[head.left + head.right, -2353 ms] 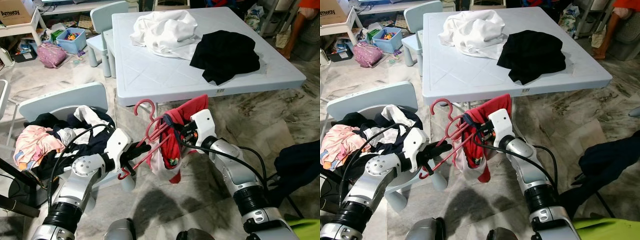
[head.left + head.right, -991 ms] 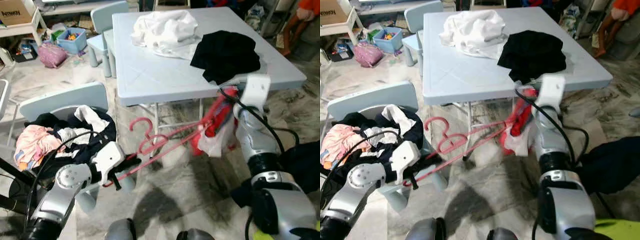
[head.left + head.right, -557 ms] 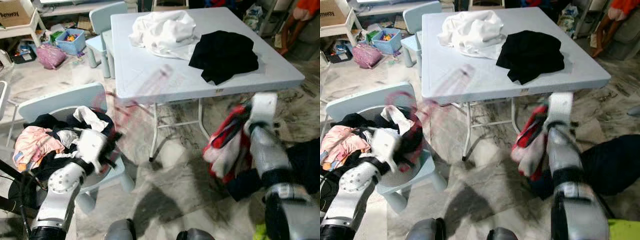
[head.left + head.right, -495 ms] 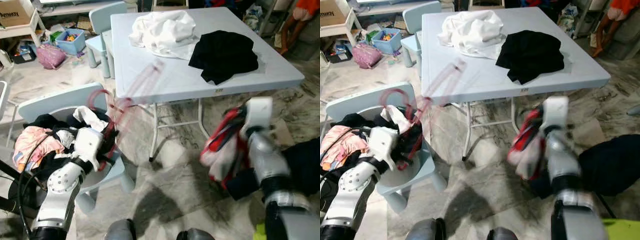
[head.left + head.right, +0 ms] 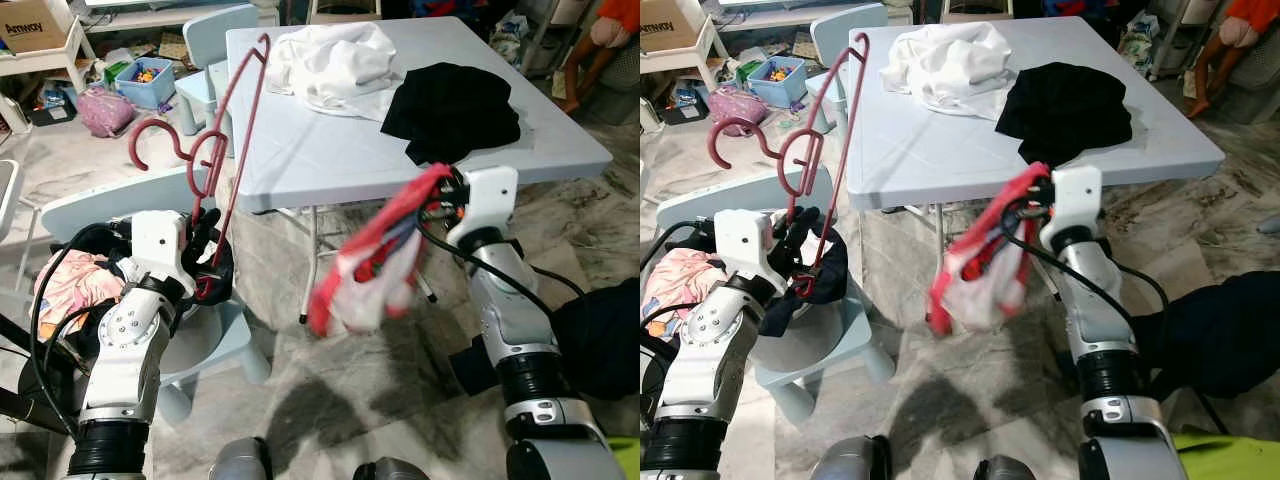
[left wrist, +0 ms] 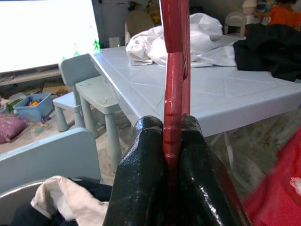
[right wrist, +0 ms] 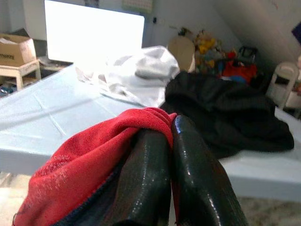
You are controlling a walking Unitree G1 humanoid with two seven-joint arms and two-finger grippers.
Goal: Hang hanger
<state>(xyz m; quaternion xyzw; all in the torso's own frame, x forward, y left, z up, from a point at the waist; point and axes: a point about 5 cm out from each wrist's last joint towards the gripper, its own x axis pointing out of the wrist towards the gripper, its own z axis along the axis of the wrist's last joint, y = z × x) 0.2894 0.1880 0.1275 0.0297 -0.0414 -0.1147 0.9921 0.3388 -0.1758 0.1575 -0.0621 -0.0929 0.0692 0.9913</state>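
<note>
Open floor (image 5: 330, 370) lies between both arms; the table (image 5: 300, 150) edge and chair (image 5: 110, 205) (piled with clothes) bound it.

Bright even indoor light; the screen (image 7: 94, 37) glares white, and the swinging garment (image 5: 370, 265) seems motion-blurred.

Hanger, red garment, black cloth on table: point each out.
hanger (image 5: 243, 110): left eye view, long straight bar.
red garment (image 5: 365, 270): left eye view, hanging middle.
black cloth (image 5: 1065, 105): right eye view, centre of pile.
</note>
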